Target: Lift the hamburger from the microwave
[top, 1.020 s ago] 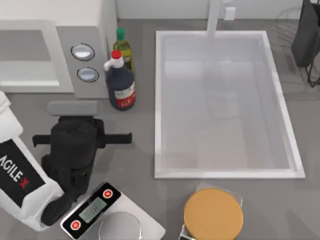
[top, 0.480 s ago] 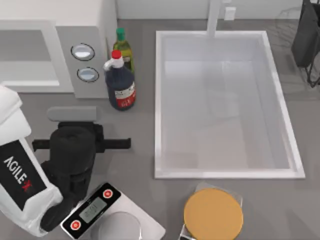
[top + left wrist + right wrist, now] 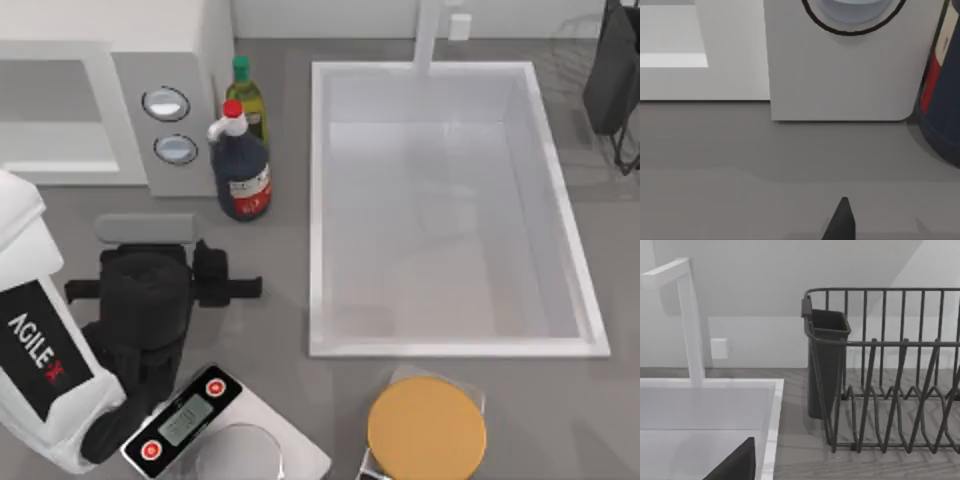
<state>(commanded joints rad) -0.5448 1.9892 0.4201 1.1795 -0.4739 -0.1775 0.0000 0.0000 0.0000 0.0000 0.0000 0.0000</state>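
Silver knob (image 3: 850, 12) fronts microwave (image 3: 60, 100), beside dark bottle (image 3: 942, 100).

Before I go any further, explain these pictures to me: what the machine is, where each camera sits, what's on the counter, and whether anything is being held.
This is a simulated two-armed AgileX robot at a grey kitchen counter. The top view looks down at a slant. The left end effector, on the black and white arm at the left, sits just in front of the microwave, a white box with two silver knobs. I cannot tell whether it is open, and nothing is visibly held. The hamburger cannot be made out in the microwave's cavity from here.

Beside the microwave stand a dark bottle and a green bottle. The big white basin is a sink. Near the front edge are a kitchen scale and a tan disc.

The left wrist view looks at the microwave's panel. The right wrist view faces a dish rack beside the sink.
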